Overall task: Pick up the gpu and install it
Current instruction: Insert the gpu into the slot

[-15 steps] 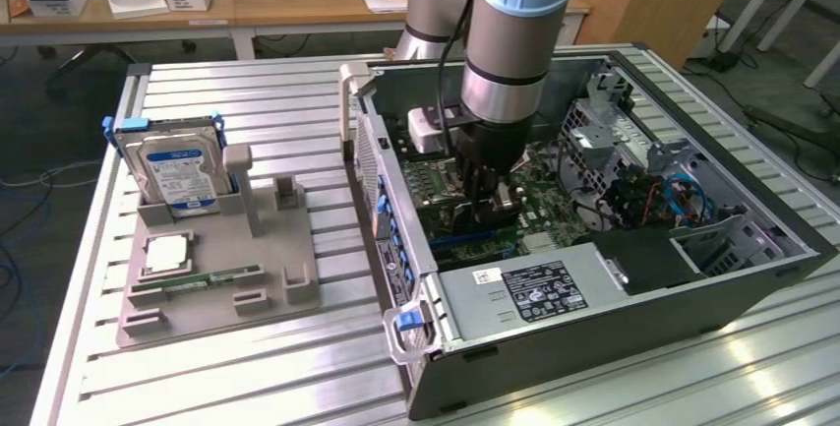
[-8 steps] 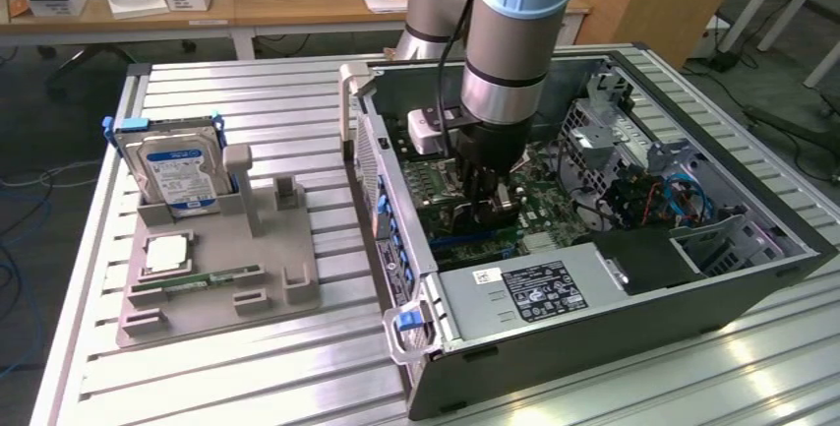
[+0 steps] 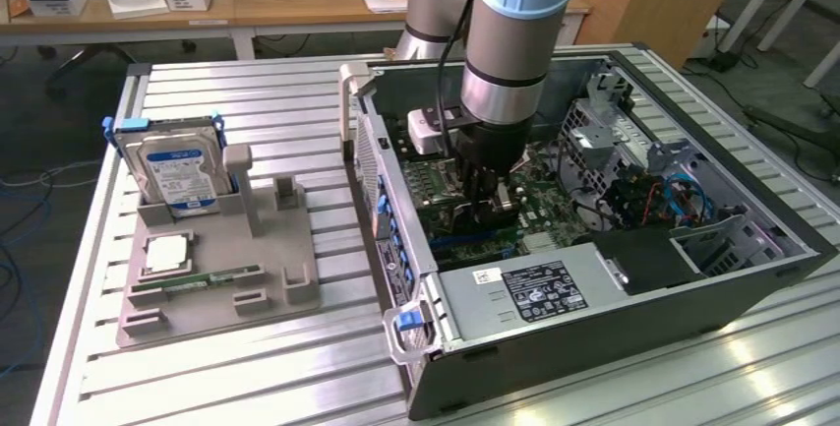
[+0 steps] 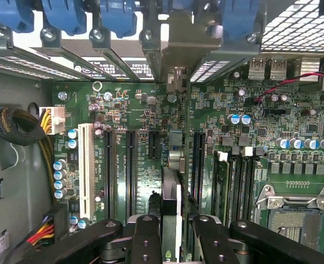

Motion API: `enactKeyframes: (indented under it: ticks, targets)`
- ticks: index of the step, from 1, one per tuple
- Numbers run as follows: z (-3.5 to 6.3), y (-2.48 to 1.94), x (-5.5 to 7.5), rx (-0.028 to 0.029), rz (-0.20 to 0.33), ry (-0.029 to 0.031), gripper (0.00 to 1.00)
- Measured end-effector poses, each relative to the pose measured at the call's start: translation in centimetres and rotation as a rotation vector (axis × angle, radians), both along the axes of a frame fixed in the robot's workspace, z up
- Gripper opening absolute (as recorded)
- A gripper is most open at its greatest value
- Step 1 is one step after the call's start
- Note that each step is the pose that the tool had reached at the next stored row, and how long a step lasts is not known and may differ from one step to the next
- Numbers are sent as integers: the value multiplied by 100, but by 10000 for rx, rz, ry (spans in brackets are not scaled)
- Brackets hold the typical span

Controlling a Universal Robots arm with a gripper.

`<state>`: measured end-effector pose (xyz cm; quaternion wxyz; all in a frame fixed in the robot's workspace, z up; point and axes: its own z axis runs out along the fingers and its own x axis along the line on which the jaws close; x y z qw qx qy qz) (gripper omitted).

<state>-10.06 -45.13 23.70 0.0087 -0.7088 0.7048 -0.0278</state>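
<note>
In the wrist view I see the gpu (image 4: 170,192) edge-on, standing upright over the green motherboard (image 4: 134,187) between the black expansion slots (image 4: 131,170). Its silver end bracket (image 4: 178,38) reaches the row of rear slot openings in the case. My gripper (image 4: 170,228) is shut on the card, with a black finger (image 4: 145,234) on each side of it. In the exterior view the gripper (image 3: 483,205) is deep inside the open computer case (image 3: 735,278), low over the motherboard, and its body hides most of the card.
A grey holder (image 3: 216,269) on the slatted table carries a blue-labelled hard drive (image 3: 177,165), a green memory stick (image 3: 197,278) and a square chip (image 3: 168,252). The power supply (image 3: 525,293), drive cage (image 3: 630,151), blue latches (image 4: 68,14), cable bundle (image 4: 18,126) and CPU socket (image 4: 294,220) crowd the case.
</note>
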Motion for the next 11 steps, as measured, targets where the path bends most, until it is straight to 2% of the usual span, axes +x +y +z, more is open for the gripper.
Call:
enactKeyframes:
  ticks: [11]
  targets:
    - [0, 0, 0, 0, 0, -1, 27]
